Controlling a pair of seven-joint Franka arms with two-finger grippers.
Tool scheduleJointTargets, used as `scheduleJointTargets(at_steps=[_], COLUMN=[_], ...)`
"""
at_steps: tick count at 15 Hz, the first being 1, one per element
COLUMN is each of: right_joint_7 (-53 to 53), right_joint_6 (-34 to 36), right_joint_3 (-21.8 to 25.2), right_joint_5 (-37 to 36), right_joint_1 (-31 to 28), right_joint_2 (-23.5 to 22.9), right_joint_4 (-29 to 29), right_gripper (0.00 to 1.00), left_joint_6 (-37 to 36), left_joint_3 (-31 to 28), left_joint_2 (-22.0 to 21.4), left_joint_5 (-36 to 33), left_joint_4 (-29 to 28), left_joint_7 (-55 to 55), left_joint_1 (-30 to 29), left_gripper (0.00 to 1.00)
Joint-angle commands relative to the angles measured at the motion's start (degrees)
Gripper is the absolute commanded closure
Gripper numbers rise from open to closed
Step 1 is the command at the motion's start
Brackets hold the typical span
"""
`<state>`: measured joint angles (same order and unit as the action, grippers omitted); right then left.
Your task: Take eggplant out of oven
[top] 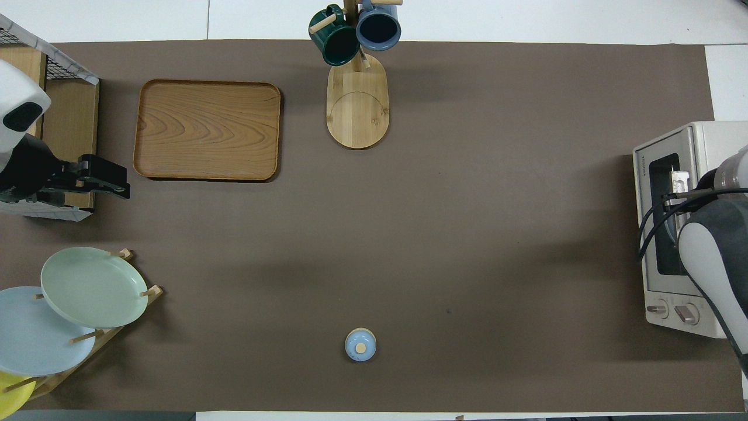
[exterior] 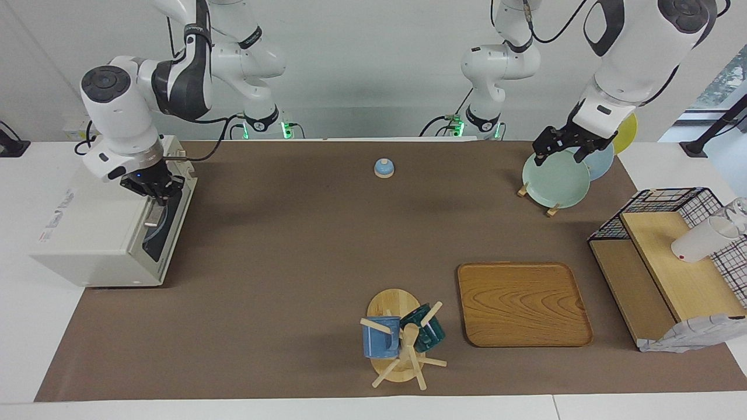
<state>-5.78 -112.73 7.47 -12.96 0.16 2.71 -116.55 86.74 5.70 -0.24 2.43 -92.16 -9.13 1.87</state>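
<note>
**Right tool at the oven handle, door shut**

The worktop (exterior: 292,262) carried a brown mat. The oven (exterior: 99,233) stood at the right arm's end, its dark glass door (top: 666,216) closed and facing the middle of the worktop. The eggplant could not be made out through the glass; only a pale round shape showed there in the facing view.

At the left arm's end sat a wire shelf (exterior: 671,204) with wooden boards, a white cup (exterior: 700,240) lying on its side on top. A wooden tray (exterior: 522,303) lay beside the shelf, toward the middle. Nearer to the robots than the tray, a rack (exterior: 540,201) held a green plate (exterior: 554,178), a blue plate (top: 35,333) and a yellow plate (exterior: 627,131).

A mug tree (exterior: 402,350) stood beside the tray, farther from the robots, with a blue mug (exterior: 379,338) and a green mug (exterior: 426,329) hung on it. A small blue lid (exterior: 383,168) with a wooden knob lay close to the robots, mid-worktop.

The right tool (exterior: 156,195) was at the top edge of the oven door, its fingers pressed together on the metal handle (exterior: 153,214). The left tool (exterior: 563,151) waited in the air over the mat between the tray and the plate rack, fingers spread, holding nothing.
</note>
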Motion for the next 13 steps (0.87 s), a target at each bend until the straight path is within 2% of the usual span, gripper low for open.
scheduleJointTargets(at_steps=[1, 8, 13], right_joint_7=[0.94, 1.29, 2.08], right_joint_6=[-4.68, -8.38, -13.82], right_joint_3=[-0.26, -0.52, -0.61], right_joint_5=[-0.40, 2.24, 5.40], right_joint_1=[0.71, 2.03, 3.52], right_joint_2=[-0.42, -3.32, -5.96], right_joint_4=[-2.98, -3.07, -4.83], right_gripper=[1.00, 1.00, 1.00], left_joint_6=[-0.70, -0.61, -0.70], left_joint_3=[0.27, 0.27, 0.27], left_joint_2=[-0.29, -0.29, -0.29], left_joint_5=[0.56, 0.56, 0.56], left_joint_4=[0.66, 0.66, 0.66], left_joint_7=[-0.28, -0.28, -0.28], left_joint_1=[-0.64, -0.64, -0.64], left_gripper=[0.00, 0.00, 0.00])
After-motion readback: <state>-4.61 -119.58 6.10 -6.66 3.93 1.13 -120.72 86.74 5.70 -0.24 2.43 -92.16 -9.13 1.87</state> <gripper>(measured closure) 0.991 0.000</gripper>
